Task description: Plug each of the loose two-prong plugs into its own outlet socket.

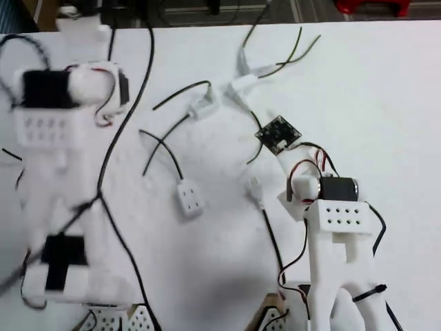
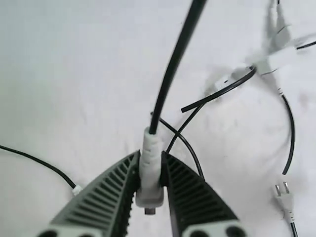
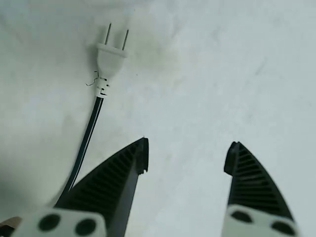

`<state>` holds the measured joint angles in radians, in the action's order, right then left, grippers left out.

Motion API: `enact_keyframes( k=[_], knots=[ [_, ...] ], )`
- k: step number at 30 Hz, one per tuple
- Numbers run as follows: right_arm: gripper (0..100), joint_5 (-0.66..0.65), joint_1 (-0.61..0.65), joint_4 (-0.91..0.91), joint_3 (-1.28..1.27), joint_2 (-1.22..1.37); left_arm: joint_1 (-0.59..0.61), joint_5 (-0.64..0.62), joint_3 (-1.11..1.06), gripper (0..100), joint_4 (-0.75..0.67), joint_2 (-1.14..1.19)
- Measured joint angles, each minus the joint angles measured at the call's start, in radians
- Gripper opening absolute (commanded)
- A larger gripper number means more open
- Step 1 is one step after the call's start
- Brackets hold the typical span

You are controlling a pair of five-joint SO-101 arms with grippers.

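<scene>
White table [image 1: 386, 89], 2 arms on it. L arm [image 1: 52, 131] stands over 1 side, R arm [image 1: 337, 227] at the other, nearer the front edge. L gripper [image 2: 150, 156] is clenched on a white held plug [image 2: 149, 173], w/ its black cable [image 2: 173, 64] running out past the fingertips. R gripper [image 3: 188, 147] is released, fingers spread wide. A loose plug [image 3: 111, 55] w/ 2 prongs lies flat on the table just ahead of it, prongs pointing away, black cord trailing back past 1 finger. There are 2 white sockets on short black leads. Near socket [image 1: 189, 197] is mid-table, btwn the arms, beside the loose plug but apart from it. Far socket [image 1: 203, 105] is further back.
</scene>
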<state>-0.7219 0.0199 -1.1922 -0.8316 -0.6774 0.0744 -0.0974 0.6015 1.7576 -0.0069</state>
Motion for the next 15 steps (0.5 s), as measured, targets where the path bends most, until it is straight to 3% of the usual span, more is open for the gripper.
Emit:
enact_keyframes(
  k=[6,9,15],
  knots=[
    [25.2,0.000,0.000,0.000,0.000,0.000,0.000,0.002,0.000,2,0.000,-0.245],
    [25.2,0.000,0.000,0.000,0.000,0.000,0.000,-0.057,-0.026,2,-0.003,-0.381],
    [25.2,0.029,0.000,-0.008,0.000,0.000,0.000,-0.180,-0.267,2,-0.127,-0.684]
  ],
)
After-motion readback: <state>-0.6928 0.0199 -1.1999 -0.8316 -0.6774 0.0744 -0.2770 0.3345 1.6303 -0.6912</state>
